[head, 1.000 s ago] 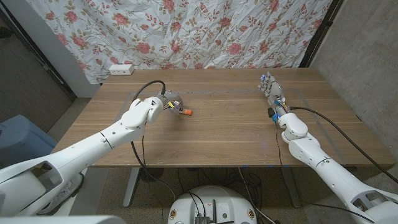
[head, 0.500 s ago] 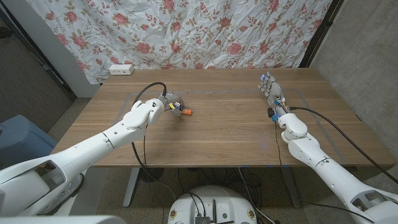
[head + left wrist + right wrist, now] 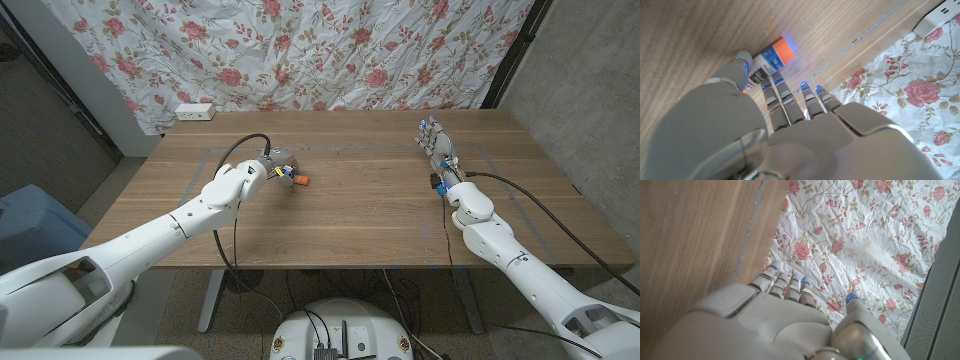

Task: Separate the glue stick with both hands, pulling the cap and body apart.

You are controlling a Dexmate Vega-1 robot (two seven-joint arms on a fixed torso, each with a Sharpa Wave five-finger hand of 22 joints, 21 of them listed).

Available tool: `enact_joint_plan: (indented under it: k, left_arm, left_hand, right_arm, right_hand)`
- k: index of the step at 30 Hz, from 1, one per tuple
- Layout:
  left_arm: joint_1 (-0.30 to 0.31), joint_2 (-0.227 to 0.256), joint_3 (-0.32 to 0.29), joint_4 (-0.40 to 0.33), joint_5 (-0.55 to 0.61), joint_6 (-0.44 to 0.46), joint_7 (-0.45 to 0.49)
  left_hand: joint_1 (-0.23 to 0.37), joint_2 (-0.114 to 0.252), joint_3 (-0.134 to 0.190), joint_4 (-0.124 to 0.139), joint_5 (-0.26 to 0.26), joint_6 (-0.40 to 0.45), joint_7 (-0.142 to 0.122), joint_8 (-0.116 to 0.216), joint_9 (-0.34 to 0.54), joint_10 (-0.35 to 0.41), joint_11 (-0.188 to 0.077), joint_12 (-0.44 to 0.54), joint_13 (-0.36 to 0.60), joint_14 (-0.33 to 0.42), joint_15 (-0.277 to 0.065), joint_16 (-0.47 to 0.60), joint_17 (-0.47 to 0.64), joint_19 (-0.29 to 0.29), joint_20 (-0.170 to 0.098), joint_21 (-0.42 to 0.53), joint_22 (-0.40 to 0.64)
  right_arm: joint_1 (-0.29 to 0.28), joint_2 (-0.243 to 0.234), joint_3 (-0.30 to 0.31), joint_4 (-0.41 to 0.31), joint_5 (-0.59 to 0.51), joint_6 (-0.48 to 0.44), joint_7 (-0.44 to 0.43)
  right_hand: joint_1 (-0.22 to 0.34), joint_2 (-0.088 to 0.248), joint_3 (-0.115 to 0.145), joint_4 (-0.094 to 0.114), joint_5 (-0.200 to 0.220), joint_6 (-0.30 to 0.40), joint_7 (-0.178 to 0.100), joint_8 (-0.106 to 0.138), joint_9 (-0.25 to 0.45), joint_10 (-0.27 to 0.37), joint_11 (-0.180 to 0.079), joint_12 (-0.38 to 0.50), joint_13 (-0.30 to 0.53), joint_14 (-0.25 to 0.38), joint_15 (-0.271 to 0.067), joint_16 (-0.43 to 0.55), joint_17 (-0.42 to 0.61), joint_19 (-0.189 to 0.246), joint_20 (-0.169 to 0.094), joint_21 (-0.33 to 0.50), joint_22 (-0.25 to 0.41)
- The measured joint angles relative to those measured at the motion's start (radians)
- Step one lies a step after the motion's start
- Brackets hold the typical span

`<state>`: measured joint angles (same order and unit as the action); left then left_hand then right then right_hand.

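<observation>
The left hand (image 3: 277,166) edges a little closer over the glue stick (image 3: 297,179) than a second ago, just two fingertips now at the tube's side and the thumb against its near end (whether it truly grips or only touches, the pictures cannot tell). The orange cap (image 3: 784,49) pokes out just beyond the fingertips. Far off, the right hand (image 3: 438,148) remains upright, fingers spread and holding nothing, so the pull has not begun.
</observation>
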<state>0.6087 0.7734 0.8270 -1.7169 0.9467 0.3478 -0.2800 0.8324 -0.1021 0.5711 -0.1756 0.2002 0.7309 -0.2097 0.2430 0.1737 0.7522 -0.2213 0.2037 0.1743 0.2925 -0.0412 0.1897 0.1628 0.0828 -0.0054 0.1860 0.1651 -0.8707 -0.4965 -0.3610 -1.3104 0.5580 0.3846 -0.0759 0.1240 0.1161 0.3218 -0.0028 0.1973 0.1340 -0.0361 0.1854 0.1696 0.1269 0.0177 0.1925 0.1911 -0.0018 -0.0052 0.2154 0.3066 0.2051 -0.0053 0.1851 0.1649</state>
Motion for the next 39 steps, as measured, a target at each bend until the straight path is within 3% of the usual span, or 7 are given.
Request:
enact_joint_plan:
  k: [18, 39]
  left_arm:
    - [-0.002, -0.009, 0.014, 0.013, 0.009, 0.012, 0.022]
    - [0.005, -0.008, 0.023, 0.015, 0.022, 0.022, 0.061]
  left_hand:
    - [0.076, 0.022, -0.065, 0.001, -0.004, 0.244, -0.006, -0.002, 0.006, 0.131, -0.002, -0.011, 0.003, 0.081, 0.0, 0.0, 0.0, 0.052, -0.009, 0.0, 0.0]
    - [0.128, 0.054, -0.115, 0.004, -0.007, 0.284, -0.008, -0.019, 0.01, 0.267, 0.009, -0.004, 0.004, 0.144, -0.005, 0.0, 0.003, 0.116, -0.023, 0.0, 0.0]
  right_arm:
    - [0.0, 0.009, 0.001, 0.012, 0.0, 0.013, -0.01]
    - [-0.009, 0.016, 0.009, 0.014, 0.002, 0.026, -0.021]
  right_hand:
    - [0.0, 0.0, 0.003, -0.003, 0.0, 0.016, -0.005, 0.0, 0.0, 0.009, 0.002, 0.004, 0.0, 0.0, 0.0, 0.0, 0.0, 0.0, 0.0, 0.0, 0.0]
    - [0.0, 0.0, 0.004, -0.004, 0.0, 0.025, -0.007, 0.003, 0.0, 0.013, -0.002, 0.004, 0.0, 0.004, 0.004, 0.008, 0.0, 0.0, 0.0, 0.0, 0.0]
